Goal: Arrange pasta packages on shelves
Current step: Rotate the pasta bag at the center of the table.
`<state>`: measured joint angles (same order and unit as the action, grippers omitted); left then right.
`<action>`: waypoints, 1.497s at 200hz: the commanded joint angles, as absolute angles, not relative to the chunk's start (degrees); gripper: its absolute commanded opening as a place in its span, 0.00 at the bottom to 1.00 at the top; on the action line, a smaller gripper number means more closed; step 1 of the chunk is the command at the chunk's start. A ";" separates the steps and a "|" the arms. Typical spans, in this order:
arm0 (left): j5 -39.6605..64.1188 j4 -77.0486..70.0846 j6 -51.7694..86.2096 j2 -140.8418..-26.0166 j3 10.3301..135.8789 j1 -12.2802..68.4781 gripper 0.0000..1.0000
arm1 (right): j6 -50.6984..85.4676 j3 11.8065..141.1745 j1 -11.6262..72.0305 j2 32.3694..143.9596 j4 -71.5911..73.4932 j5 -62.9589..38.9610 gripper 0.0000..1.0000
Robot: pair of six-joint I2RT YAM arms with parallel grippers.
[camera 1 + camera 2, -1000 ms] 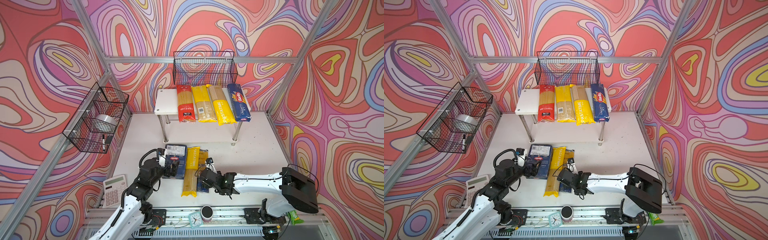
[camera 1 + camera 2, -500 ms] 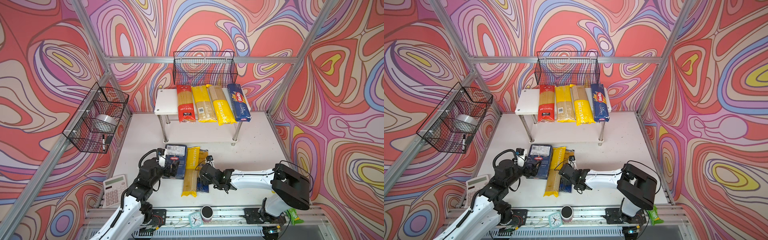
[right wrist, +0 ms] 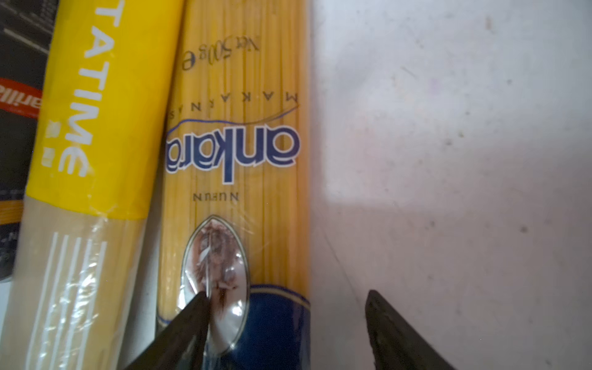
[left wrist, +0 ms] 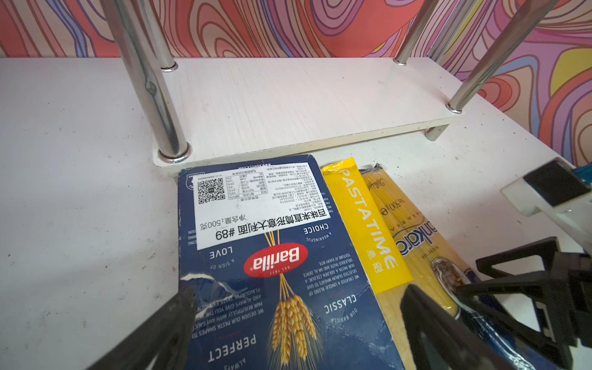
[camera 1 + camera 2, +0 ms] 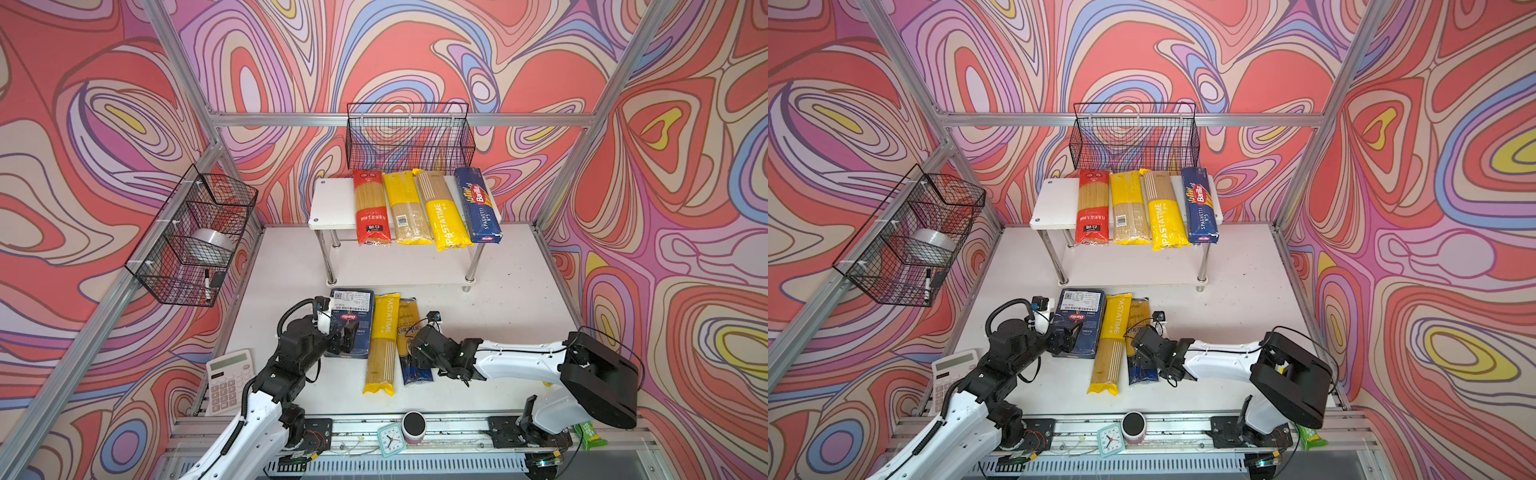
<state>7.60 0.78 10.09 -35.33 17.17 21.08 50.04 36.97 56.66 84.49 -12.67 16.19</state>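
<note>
The white shelves (image 5: 332, 208) stand at the back. Their top board carries a red bag (image 5: 371, 208), two yellow packs (image 5: 407, 212) and a slim Barilla box (image 5: 478, 205); the lower board (image 4: 288, 105) is bare. On the table lie a wide Barilla box (image 5: 353, 311), a PASTATIME bag (image 5: 384, 336) and a dark blue Ankara bag (image 5: 409, 320). My left gripper (image 4: 298, 320) is open and straddles the wide box's near end (image 4: 272, 250). My right gripper (image 3: 285, 320) is open, one finger over the Ankara bag (image 3: 237, 144), the other over bare table.
A black wire basket (image 5: 409, 137) hangs above the shelves. Another (image 5: 195, 232) on the left wall holds a tape roll. A calculator (image 5: 228, 378), a small clock (image 5: 391, 440), a cup (image 5: 414, 424) and a green snack packet (image 5: 588, 434) lie along the front edge.
The right arm has shifted a little over the Ankara bag, its gripper still open. The bag's near end has shifted to the right; the left arm and the other packs have not moved.
</note>
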 commanded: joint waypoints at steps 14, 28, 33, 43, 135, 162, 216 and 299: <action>7.55 1.40 9.59 -35.07 18.17 21.53 1.00 | 50.54 33.48 54.65 77.77 -23.09 17.85 0.78; 7.57 1.41 9.59 -35.07 18.26 21.49 1.00 | 50.37 33.94 54.64 73.78 -26.76 19.09 0.78; 7.48 1.38 9.60 -35.10 18.25 21.45 1.00 | 50.28 34.15 54.60 72.20 -28.18 19.72 0.78; 7.50 1.36 9.66 -35.11 18.28 21.45 1.00 | 50.11 34.35 54.63 68.99 -30.52 20.87 0.78; 7.31 1.38 9.67 -35.51 18.42 21.49 1.00 | 39.95 38.48 54.99 70.71 -30.11 12.42 0.89; 7.17 1.37 9.68 -35.29 18.37 21.49 1.00 | 39.33 41.48 57.73 74.38 -30.28 15.14 0.93; 7.25 1.41 9.67 -35.43 18.32 21.51 1.00 | 39.26 41.83 58.56 75.95 -28.89 17.05 0.98; 7.38 1.31 9.67 -35.68 18.43 21.51 1.00 | 39.92 39.99 59.01 78.30 -24.99 15.84 0.98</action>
